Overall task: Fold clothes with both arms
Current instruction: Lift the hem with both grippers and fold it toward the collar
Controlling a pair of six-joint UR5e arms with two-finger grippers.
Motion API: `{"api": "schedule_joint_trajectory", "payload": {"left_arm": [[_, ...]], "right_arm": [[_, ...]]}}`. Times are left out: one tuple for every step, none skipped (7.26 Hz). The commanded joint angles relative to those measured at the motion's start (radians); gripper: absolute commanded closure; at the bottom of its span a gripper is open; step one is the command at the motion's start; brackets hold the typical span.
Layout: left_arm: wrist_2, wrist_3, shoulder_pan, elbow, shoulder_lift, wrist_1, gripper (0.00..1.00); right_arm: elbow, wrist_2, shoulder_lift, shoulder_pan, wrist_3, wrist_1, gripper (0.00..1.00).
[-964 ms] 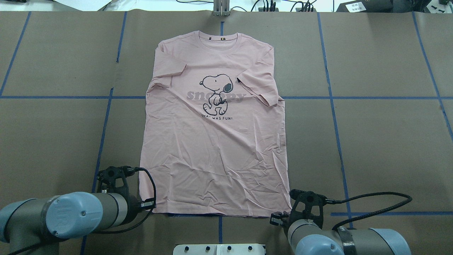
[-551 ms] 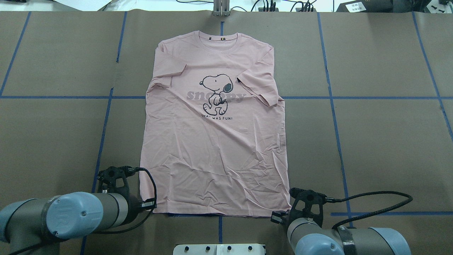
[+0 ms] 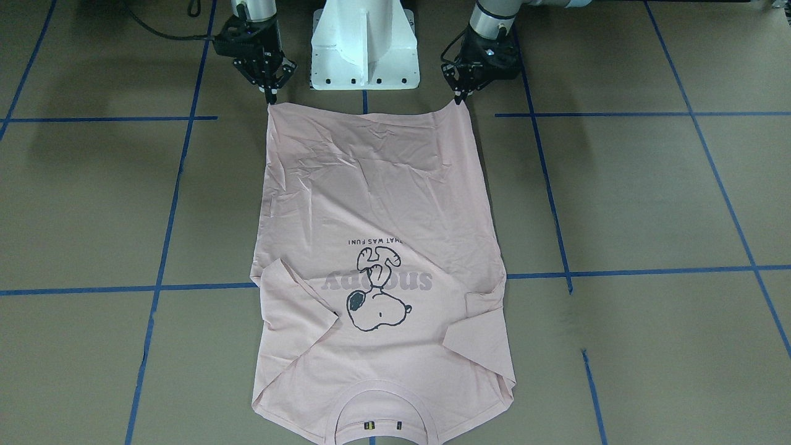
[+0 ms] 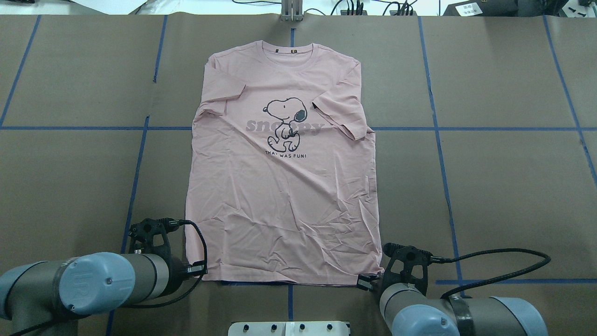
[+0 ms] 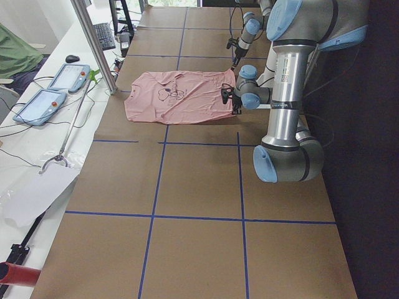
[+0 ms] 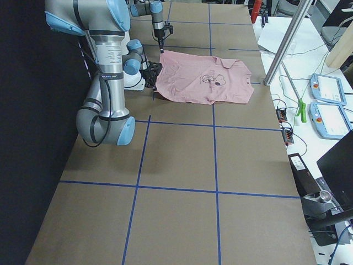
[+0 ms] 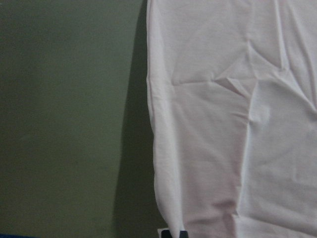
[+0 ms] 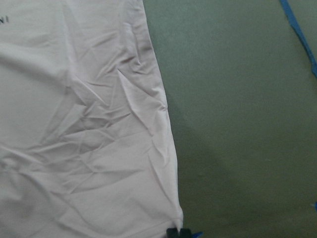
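Left claw (image 3: 459, 97): fingers drawn together to a point, pinching the hem corner of the T-shirt (image 4: 280, 196) on its own side. The cloth rises in a small peak at the tips.
Right claw (image 3: 270, 97): closed the same way on the opposite hem corner.
Wrist views: dark fingertips (image 8: 172, 232) sit side by side at the bottom edge, right on the corner of the cloth.
T-shirt: pale pink and creased, front up, spread on the table (image 4: 489, 186). The hem runs from one claw to the other and the body stretches away from both.
Collar (image 4: 290, 50): ribbed, at the end farthest from the claws. Two tiny tags inside it are too small to read.
Sleeves (image 4: 338, 114): both folded inward onto the chest, well beyond the claws.
Dog print (image 4: 285, 123): a cartoon dog on the chest, roughly midway between the claws sideways.
Writing: grey "snoopy" behind the dog. Just below it, on the side nearer the claws, black "THAT WAS FUN!".
Table: brown paper crossed by blue tape (image 4: 438, 154).
White base (image 3: 364, 46): between the two claws, just behind the hem.
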Motion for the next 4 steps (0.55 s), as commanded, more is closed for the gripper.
{"api": "schedule_joint_trajectory", "payload": {"left_arm": [[-0.085, 0.007, -0.028, -0.258, -0.005, 0.243, 1.0], [-0.156, 0.009, -0.101, -0.335, -0.029, 0.325, 1.0], [-0.204, 0.039, -0.158, -0.349, -0.092, 0.392, 1.0], [-0.204, 0.151, -0.193, -0.299, -0.161, 0.429, 1.0]], "right_arm": [[0.272, 0.071, 0.091, 0.005, -0.001, -0.337, 1.0], [0.34, 0.134, 0.211, 0.038, -0.001, -0.525, 1.0], [0.345, 0.2, 0.289, 0.086, -0.004, -0.615, 1.0], [0.333, 0.204, 0.301, 0.115, -0.045, -0.616, 1.0]]}}
